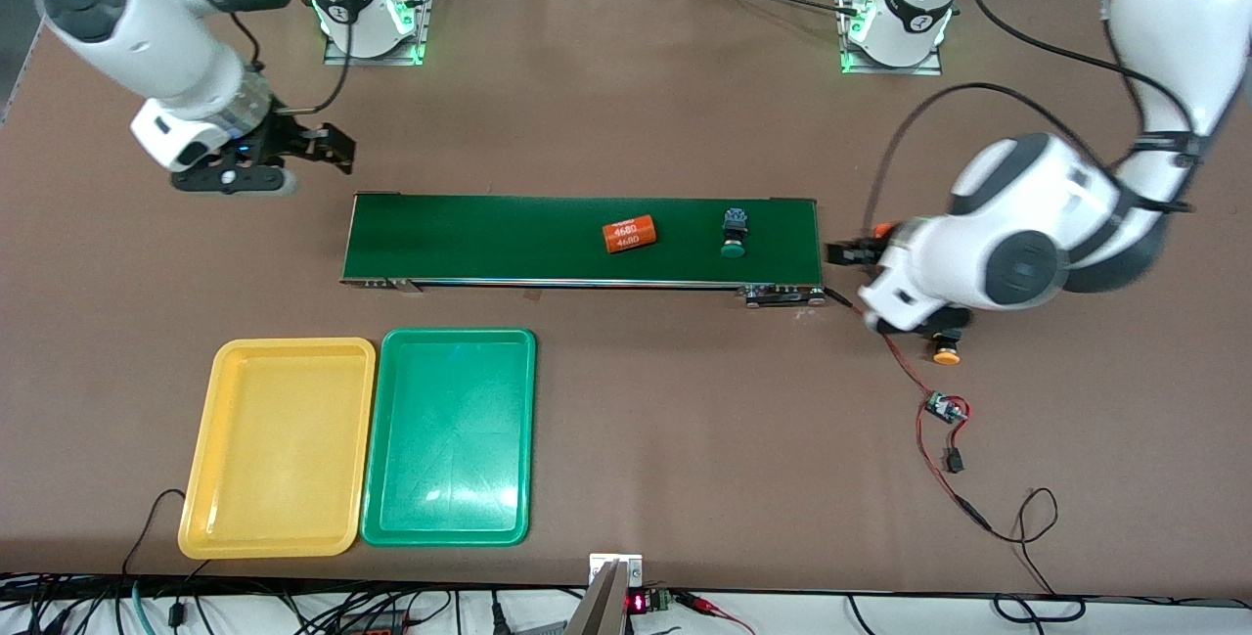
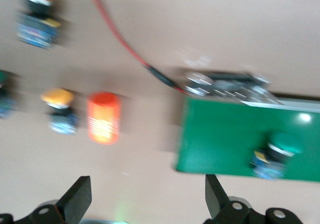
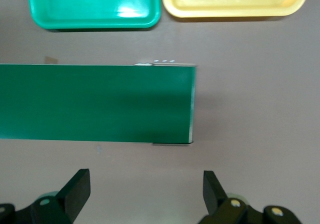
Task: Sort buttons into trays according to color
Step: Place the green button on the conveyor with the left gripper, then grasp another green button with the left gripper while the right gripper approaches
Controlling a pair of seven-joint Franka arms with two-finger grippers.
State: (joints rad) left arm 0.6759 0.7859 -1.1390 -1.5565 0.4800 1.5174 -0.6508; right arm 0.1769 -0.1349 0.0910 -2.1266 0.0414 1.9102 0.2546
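On the brown table [image 1: 626,107] the long dark-green conveyor belt [image 1: 509,236] lies crosswise, with the yellow tray [image 1: 225,478] and the green tray [image 1: 391,508] side by side nearer the front camera, toward the right arm's end. An orange 4680 cylinder [image 1: 629,235] rests mid-belt, and a green-capped button [image 1: 735,232] lies on the belt near the left arm's end. The left gripper [image 2: 145,196] hangs over the table just off that end of the belt, its fingers spread wide and holding nothing. Below it the left wrist view shows a second orange cylinder [image 2: 103,118], two yellow-capped buttons [image 2: 59,109] [image 2: 36,11] and the edge of another green-capped button [image 2: 4,93] on the bare table. The right gripper [image 3: 145,194] moves over the table off the belt's other end, fingers spread, empty.
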